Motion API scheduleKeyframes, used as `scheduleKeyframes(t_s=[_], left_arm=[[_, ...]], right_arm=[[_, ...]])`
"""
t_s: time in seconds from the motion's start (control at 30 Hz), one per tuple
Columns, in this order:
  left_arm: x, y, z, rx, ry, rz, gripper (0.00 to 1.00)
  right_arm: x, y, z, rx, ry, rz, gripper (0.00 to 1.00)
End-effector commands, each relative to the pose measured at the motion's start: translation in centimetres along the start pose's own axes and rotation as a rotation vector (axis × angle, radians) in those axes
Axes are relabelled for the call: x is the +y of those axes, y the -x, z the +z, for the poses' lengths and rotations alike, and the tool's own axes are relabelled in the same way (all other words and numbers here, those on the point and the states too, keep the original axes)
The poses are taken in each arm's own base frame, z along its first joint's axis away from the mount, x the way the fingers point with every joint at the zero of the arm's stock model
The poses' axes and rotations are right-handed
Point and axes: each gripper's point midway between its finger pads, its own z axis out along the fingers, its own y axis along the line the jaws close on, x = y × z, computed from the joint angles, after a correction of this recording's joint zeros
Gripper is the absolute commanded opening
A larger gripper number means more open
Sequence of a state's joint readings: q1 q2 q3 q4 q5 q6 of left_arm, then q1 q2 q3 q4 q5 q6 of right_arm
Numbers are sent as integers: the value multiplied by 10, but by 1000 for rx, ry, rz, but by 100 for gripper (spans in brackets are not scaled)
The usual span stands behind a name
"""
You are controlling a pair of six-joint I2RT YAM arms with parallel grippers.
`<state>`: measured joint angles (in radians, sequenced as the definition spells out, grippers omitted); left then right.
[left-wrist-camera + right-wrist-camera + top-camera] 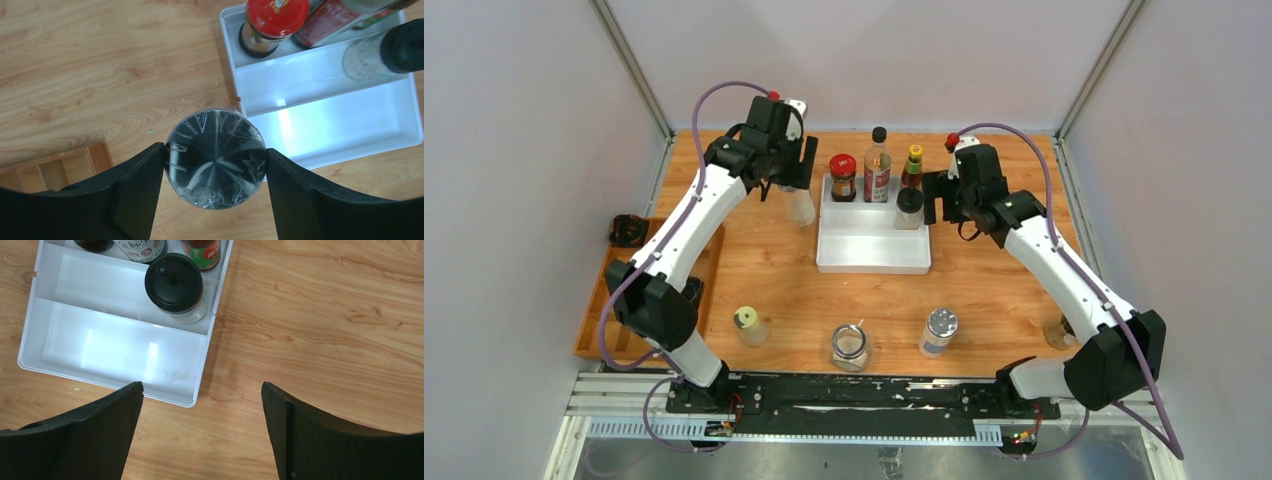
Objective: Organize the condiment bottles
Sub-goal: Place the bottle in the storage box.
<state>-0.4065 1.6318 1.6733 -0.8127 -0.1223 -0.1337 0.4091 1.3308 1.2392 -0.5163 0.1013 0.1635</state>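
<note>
My left gripper point(795, 178) is shut on a clear jar point(801, 207) with a silver film-wrapped lid point(215, 158), just left of the white tray point(874, 250). The tray's back row holds a red-capped jar point(843, 177), a tall black-capped bottle with a red label point(877, 163) and a yellow-capped bottle point(912, 166). A black-capped jar point(909, 208) stands in front of them at the tray's right side. My right gripper point(933, 200) is open and empty beside that jar. In the right wrist view it point(202, 390) hangs over the tray's corner point(120, 347).
Near the front edge stand a yellow-capped jar point(748, 326), a clear glass jar point(850, 347) and a silver-capped jar point(939, 332). Another jar point(1059, 332) is partly hidden behind the right arm. A wooden organizer point(599, 310) with a black object point(628, 230) sits at the left.
</note>
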Motion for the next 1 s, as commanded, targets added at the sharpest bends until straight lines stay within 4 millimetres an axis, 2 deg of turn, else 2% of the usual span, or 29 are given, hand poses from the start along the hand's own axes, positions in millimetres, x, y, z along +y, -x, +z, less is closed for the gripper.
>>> scheduleKeyframes(t_s=[0.0, 0.17, 0.37, 0.67, 0.97], left_arm=[[-24, 35, -39, -86, -80, 44, 70], [-50, 49, -50, -96, -121, 87, 71], [-85, 54, -46, -89, -162, 137, 71], [-137, 62, -22, -90, -222, 200, 71], [-161, 65, 7, -82, -222, 221, 70]], right_arm=[[-9, 2, -13, -14, -16, -3, 93], [-14, 5, -20, -24, -25, -3, 93], [-20, 5, -26, -29, -38, 1, 93], [-30, 1, -37, -37, -51, 15, 93], [-40, -9, -35, -16, -61, 30, 93]])
